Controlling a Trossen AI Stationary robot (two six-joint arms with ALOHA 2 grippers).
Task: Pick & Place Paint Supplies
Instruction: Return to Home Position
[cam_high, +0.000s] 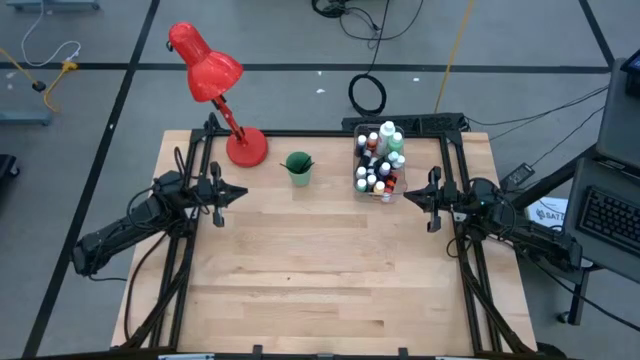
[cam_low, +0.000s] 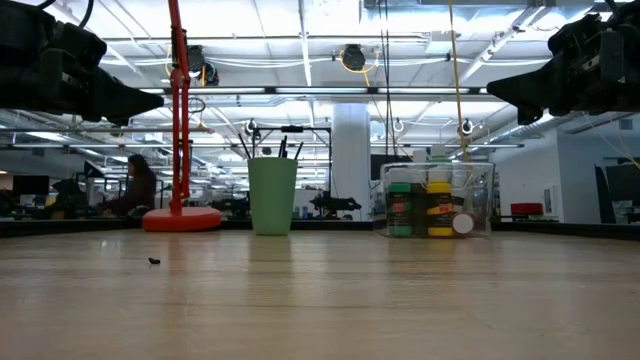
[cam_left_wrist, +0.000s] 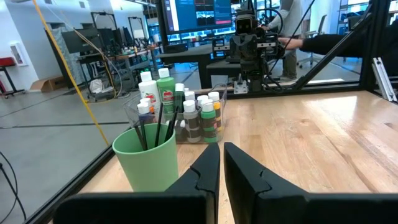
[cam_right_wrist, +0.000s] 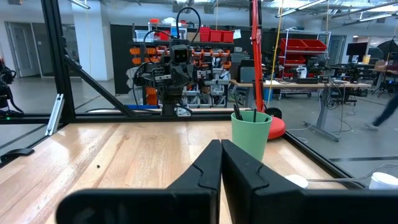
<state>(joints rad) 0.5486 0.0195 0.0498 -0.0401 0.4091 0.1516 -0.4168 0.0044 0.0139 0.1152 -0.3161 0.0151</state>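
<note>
Pale wooden table (cam_high: 320, 270), planked with a smooth matte grain, inside a black frame. 2 dark arms wait raised at opposite edges. The left gripper (cam_high: 232, 192) sits near the left edge and the right gripper (cam_high: 410, 197) near the right; each has its fingers pressed together on nothing. Red desk lamp (cam_high: 205, 65) of glossy metal stands at the far edge. Clear plastic bin (cam_low: 437, 172), thin-walled and boxy, stands far right of centre, just ahead of the right gripper. Green cup (cam_high: 298, 168), matte and tapered, stands well left of the bin. The paint supplies are already in the bin. The 2 taller bottles, green (cam_left_wrist: 165, 90) and white (cam_left_wrist: 148, 92), stand above the small white-capped bottles (cam_left_wrist: 202, 118), which are packed upright and touching. The thin dark brushes (cam_left_wrist: 152, 124) lean in the cup, not the bin. Judgement: the bottles are light, rigid, smooth plastic and likely slippery on their round sides; grip across the body just under the cap, squarely, or they may tip their neighbours. The brushes are stiff, very light and prone to roll; pinch at mid-handle.
</note>
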